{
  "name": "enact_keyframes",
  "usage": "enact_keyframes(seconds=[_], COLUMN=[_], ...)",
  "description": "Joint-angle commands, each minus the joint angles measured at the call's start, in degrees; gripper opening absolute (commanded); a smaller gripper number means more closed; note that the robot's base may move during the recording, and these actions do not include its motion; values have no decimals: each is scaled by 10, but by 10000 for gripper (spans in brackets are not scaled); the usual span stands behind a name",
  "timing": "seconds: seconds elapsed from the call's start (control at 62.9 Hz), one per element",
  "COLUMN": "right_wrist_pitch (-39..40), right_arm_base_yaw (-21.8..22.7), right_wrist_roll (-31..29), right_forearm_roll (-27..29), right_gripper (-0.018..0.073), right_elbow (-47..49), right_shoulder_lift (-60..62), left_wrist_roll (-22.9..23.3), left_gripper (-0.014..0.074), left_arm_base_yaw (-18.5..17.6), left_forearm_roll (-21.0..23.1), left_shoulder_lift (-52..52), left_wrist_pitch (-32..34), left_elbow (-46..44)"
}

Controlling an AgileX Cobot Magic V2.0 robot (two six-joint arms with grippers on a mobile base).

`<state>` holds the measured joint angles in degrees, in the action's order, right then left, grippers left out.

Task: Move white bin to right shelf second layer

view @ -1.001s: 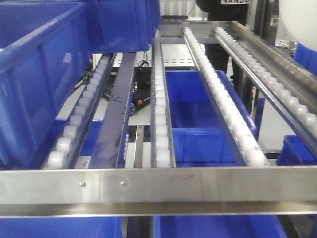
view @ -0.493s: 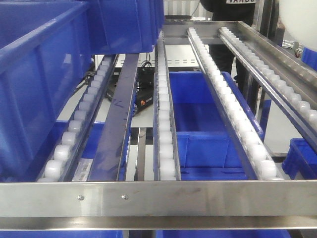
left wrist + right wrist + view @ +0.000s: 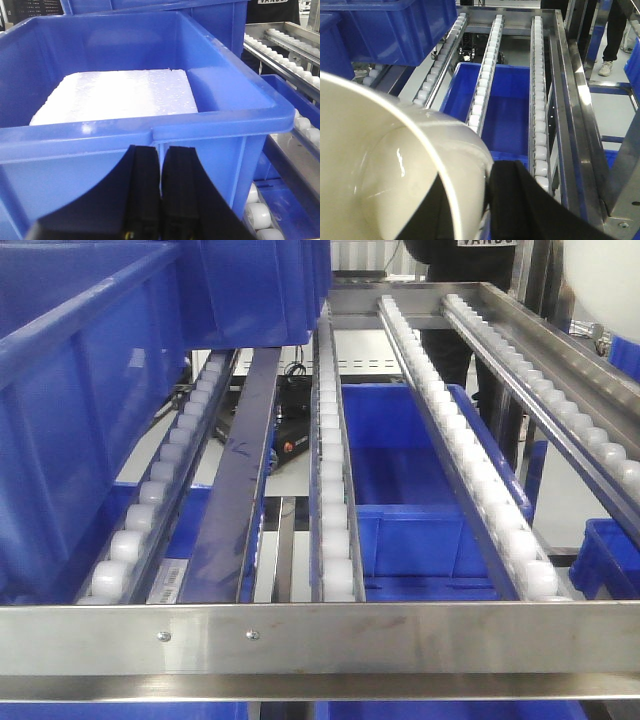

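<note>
Two blue crates (image 3: 90, 390) fill the left of the right shelf second layer (image 3: 330, 640), whose roller rails (image 3: 540, 100) run away from the front bar; the free lanes lie on the right. Held above that right side, the white bin (image 3: 385, 165) sits clamped by its rim in the right tool (image 3: 490, 200), one finger inside the wall and one outside, so the right arm is nearer and the drop lies ahead and below. Shut empty, the left tool (image 3: 161, 190) faces a crate holding white foam (image 3: 120, 95). Partial lettering "VAN" on a bystander's shirt (image 3: 272, 10) shows at the frame edge.
</note>
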<state>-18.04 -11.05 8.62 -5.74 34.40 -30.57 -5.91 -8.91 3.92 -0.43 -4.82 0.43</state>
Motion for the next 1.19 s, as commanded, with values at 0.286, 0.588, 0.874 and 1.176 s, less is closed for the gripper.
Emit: enact_keyframes(seconds=[0.286, 0.588, 0.874, 1.176], right_wrist_pitch=[58, 58, 58, 57], right_arm_base_yaw=[4, 4, 4, 4], right_wrist_roll=[-2, -2, -2, -2], right_forearm_roll=[-3, -3, -3, -3], right_gripper=[57, 57, 57, 57], right_elbow=[19, 19, 19, 19], right_shoulder_lift=[-1, -1, -1, -1], left_wrist_roll=[2, 2, 2, 2], left_gripper=[85, 85, 85, 85], left_arm_base_yaw=[-2, -2, -2, -2], left_forearm_roll=[3, 3, 3, 3], left_shoulder_lift=[-8, -8, -8, -8], left_wrist_pitch=[48, 48, 48, 48], left_elbow=[21, 21, 21, 21])
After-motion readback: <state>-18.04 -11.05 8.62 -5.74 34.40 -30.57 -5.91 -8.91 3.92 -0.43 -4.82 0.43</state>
